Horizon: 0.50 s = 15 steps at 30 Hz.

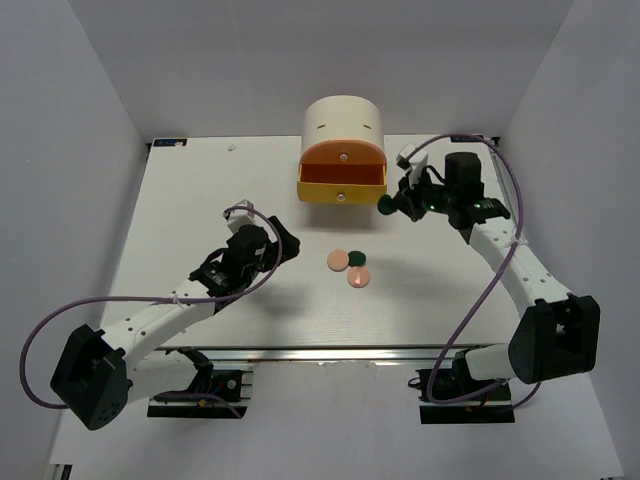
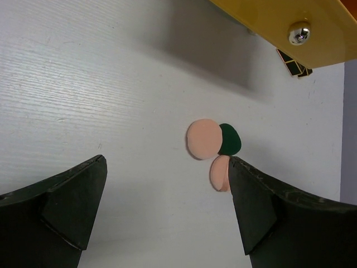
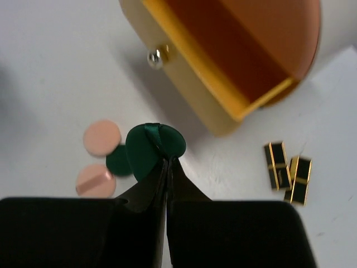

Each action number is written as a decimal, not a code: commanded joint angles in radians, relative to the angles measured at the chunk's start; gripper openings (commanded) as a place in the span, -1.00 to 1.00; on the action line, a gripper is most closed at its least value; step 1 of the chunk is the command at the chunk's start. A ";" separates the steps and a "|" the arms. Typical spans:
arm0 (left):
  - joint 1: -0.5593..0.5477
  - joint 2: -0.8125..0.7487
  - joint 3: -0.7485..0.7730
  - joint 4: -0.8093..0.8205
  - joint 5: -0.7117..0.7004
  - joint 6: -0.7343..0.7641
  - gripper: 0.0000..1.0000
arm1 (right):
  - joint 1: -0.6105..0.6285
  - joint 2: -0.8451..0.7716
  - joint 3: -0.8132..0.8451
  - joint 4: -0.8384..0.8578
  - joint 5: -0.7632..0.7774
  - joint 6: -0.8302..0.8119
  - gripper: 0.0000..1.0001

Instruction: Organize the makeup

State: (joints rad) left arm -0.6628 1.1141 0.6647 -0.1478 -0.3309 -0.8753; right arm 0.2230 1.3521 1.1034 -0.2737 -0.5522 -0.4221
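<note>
My right gripper (image 3: 168, 161) is shut on the ribbon of a dark green disc (image 3: 152, 148), which hangs above the table beside the open orange drawer (image 1: 342, 182). In the top view that disc (image 1: 384, 206) hangs at the drawer's right corner. Two pink discs (image 1: 338, 261) (image 1: 359, 279) and another green disc (image 1: 357, 259) lie together mid-table. My left gripper (image 2: 167, 162) stands open just short of them, with one pink disc (image 2: 220, 173) partly behind its right finger. Black-and-gold lipstick tubes (image 3: 277, 166) lie right of the drawer.
The cream cylindrical cabinet (image 1: 343, 122) stands at the back centre. Its yellow-fronted drawer (image 3: 223, 61) is pulled out towards me, with a metal knob (image 3: 157, 57) on the front. White walls close in the table on the left, right and back.
</note>
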 commanded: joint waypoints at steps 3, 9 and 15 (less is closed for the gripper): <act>0.003 0.016 0.012 0.045 0.065 0.004 0.96 | 0.110 0.110 0.166 0.241 0.228 0.198 -1.00; 0.003 0.023 0.010 0.051 0.101 -0.010 0.96 | 0.160 0.234 0.300 0.314 0.389 0.252 -1.00; 0.003 0.018 0.003 0.056 0.108 -0.014 0.96 | 0.176 0.295 0.306 0.317 0.437 0.209 -1.00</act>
State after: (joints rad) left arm -0.6632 1.1427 0.6647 -0.1158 -0.2409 -0.8848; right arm 0.3908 1.6398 1.3800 -0.0113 -0.1734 -0.2096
